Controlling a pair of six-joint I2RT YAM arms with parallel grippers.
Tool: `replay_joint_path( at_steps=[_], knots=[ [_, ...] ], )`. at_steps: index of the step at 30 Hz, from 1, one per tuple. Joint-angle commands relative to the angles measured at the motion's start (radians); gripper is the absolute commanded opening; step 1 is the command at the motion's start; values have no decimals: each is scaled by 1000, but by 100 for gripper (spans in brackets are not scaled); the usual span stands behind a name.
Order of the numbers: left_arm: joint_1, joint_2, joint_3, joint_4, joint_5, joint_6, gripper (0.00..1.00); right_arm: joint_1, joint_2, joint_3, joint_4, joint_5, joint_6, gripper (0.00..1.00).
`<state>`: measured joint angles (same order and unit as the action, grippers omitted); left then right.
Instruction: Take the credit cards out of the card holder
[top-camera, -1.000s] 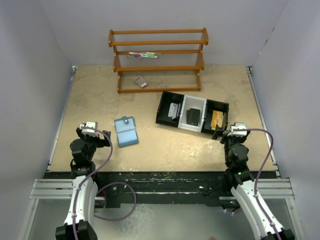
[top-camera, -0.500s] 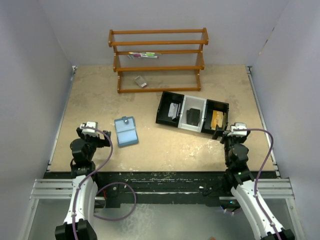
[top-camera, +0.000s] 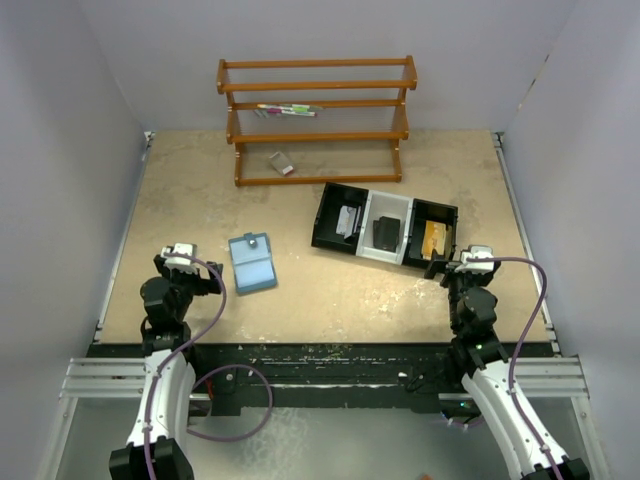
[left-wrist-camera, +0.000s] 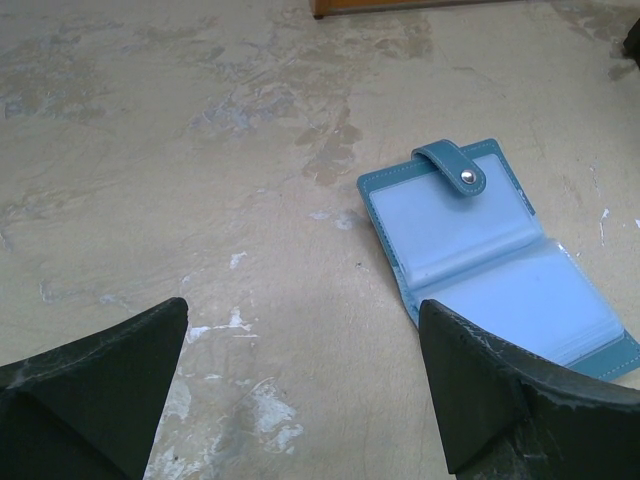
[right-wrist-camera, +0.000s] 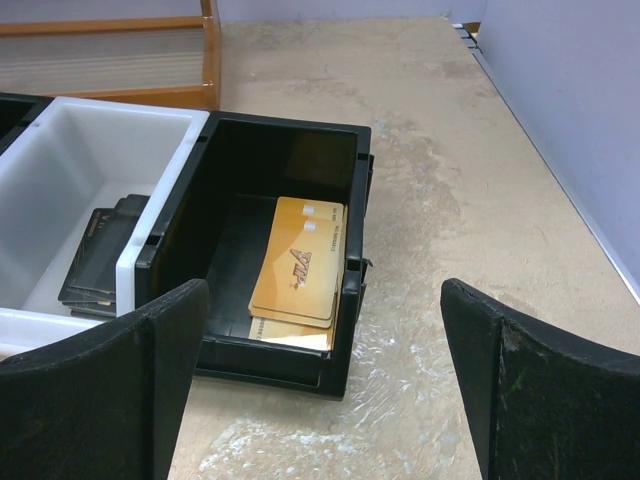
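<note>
Open card holder (left-wrist-camera: 500, 260) lies on desk (left-wrist-camera: 200, 150), ahead-right of left hand (left-wrist-camera: 303, 330), not touching. Left hand and right hand (right-wrist-camera: 325, 300) spread wide, empty.

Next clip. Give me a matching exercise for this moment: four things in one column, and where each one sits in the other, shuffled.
Things:
1. blue wallet
2. gold cards
3. dark cards
4. wooden rack

Places:
A. in the white compartment
B. standing at the far side of the table
C. lying open on the table
D. in the black compartment at the right end of the tray

Pairs: 1-C, 2-D, 3-A, 4-B
</note>
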<state>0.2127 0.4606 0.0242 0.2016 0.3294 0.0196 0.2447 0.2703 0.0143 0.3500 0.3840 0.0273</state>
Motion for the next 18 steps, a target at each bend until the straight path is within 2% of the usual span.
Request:
replay_joint_path(
  at_steps=[1,18],
  knots=[
    [-4,1,23,58,17,10,99,2,4,11,52,23,8,100],
    [-5,5,25,58,17,11,99,2,4,13,53,23,8,100]
  ],
)
